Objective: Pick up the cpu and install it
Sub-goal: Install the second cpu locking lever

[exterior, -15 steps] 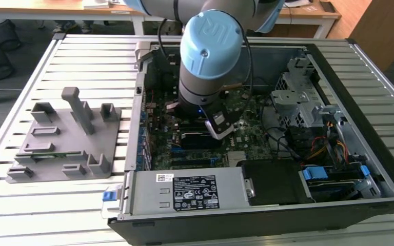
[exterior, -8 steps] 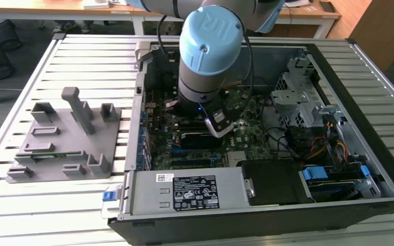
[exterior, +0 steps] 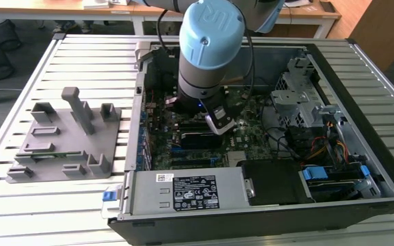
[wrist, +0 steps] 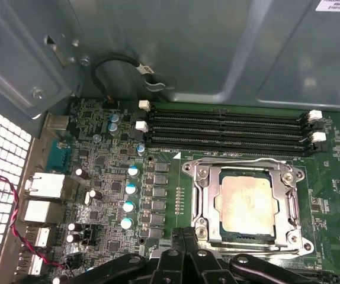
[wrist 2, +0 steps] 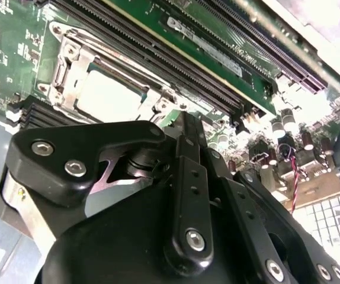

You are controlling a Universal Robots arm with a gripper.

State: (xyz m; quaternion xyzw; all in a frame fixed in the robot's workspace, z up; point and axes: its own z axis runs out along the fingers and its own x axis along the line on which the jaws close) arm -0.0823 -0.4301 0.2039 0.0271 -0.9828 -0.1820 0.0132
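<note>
The cpu [wrist: 245, 204], a square chip with a shiny silver top, lies flat inside the metal-framed socket [wrist: 247, 170] on the green motherboard. It also shows as a bright square, the cpu [wrist 2: 108, 94], in the second wrist view. My gripper [wrist: 183, 234] hangs just beside the socket's edge, its two thin black fingers [wrist 2: 185, 133] pressed together with nothing between them. In the exterior view the gripper [exterior: 223, 127] reaches down into the open computer case [exterior: 361, 77], over the middle of the board.
Black memory slots [wrist: 226, 127] run alongside the socket. A power supply [exterior: 183, 192], a drive cage [exterior: 299, 97] and loose cables [exterior: 320, 148] crowd the case. On the slatted table [exterior: 80, 61], at the exterior view's left, stands a grey fixture [exterior: 67, 138].
</note>
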